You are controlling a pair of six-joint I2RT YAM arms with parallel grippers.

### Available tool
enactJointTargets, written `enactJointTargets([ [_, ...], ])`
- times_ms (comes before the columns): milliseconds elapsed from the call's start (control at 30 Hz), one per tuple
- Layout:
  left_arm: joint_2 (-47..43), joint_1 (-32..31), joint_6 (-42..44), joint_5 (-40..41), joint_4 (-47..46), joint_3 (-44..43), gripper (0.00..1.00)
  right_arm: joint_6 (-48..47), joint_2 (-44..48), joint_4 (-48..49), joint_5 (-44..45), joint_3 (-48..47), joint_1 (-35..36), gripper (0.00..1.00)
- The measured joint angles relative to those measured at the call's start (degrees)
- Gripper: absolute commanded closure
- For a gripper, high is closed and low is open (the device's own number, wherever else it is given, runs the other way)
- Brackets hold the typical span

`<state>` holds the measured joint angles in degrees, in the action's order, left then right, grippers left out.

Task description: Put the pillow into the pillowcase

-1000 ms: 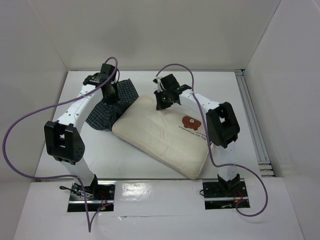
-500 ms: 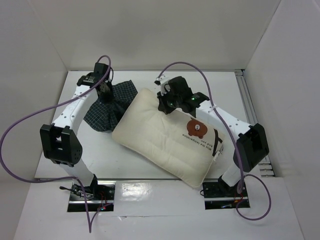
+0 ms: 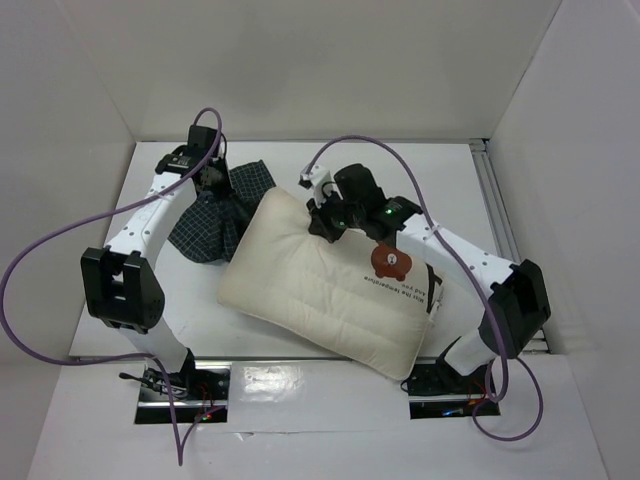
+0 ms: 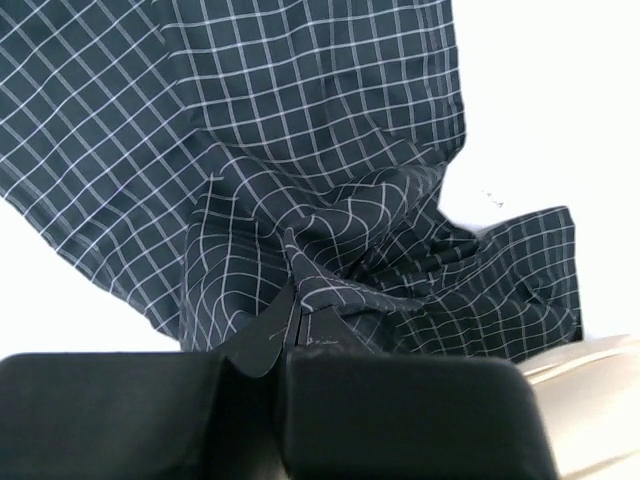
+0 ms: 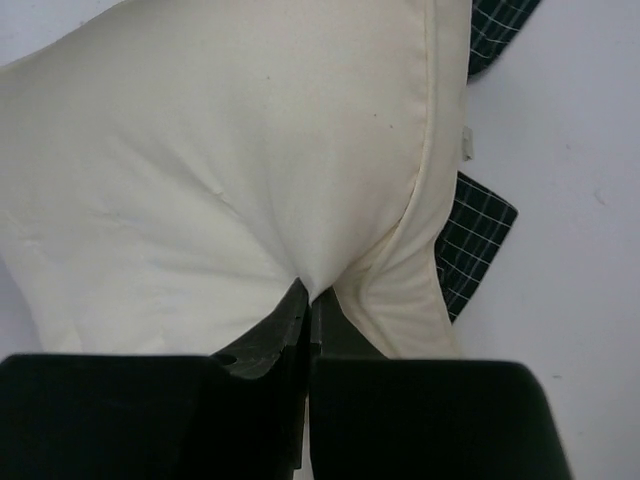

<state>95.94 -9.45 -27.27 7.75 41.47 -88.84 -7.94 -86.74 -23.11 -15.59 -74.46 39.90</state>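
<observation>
The cream pillow (image 3: 320, 285) with a brown bear print (image 3: 392, 260) lies tilted across the table's middle. My right gripper (image 3: 322, 222) is shut on a pinch of the pillow (image 5: 250, 170) near its far edge. The dark checked pillowcase (image 3: 215, 215) lies crumpled at the pillow's far left corner, partly under it. My left gripper (image 3: 212, 182) is shut on a fold of the pillowcase (image 4: 300, 180). In the right wrist view, corners of the pillowcase (image 5: 475, 235) show past the pillow's seam.
White walls enclose the table on the left, back and right. A metal rail (image 3: 505, 240) runs along the right edge. Purple cables (image 3: 60, 240) loop from both arms. The arm bases (image 3: 180, 385) stand at the near edge.
My right gripper has lifted the pillow's far edge higher, and the pillow is about where it was. My left gripper has risen slightly with the pillowcase.
</observation>
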Motion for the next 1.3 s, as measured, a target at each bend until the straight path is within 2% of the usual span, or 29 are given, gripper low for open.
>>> enactJointTargets([
  [333,-0.74,0.00,0.07,-0.90,-3.15,0.79,1.00,-2.64,-6.14,0.90,-3.67,-0.63,7.28,1.00],
  [567,-13.29,-0.09,0.17,-2.97,-10.10,15.39,1.00,-3.06,-15.61,-0.59,-7.21,-5.97,6.58,1.00],
  [733,-18.18,-0.61,0.33,-3.15,-10.45,19.10,1.00,-1.27,-21.16,-1.07,-15.65,-9.07,1.51,1.00],
  [967,-21.51,-1.97,0.42,-3.15,-10.54,22.91,1.00,4.33,-21.75,0.83,-27.85,-9.25,-9.16,1.00],
  [1133,-24.13,-3.19,1.46,-3.02,-9.42,24.65,1.00,10.29,-21.68,10.16,-37.33,-3.85,-14.14,1.00],
  [1300,-25.97,-3.85,2.99,-1.64,-8.33,26.18,1.00,16.96,-21.75,16.96,-43.67,-1.38,-15.93,1.00],
])
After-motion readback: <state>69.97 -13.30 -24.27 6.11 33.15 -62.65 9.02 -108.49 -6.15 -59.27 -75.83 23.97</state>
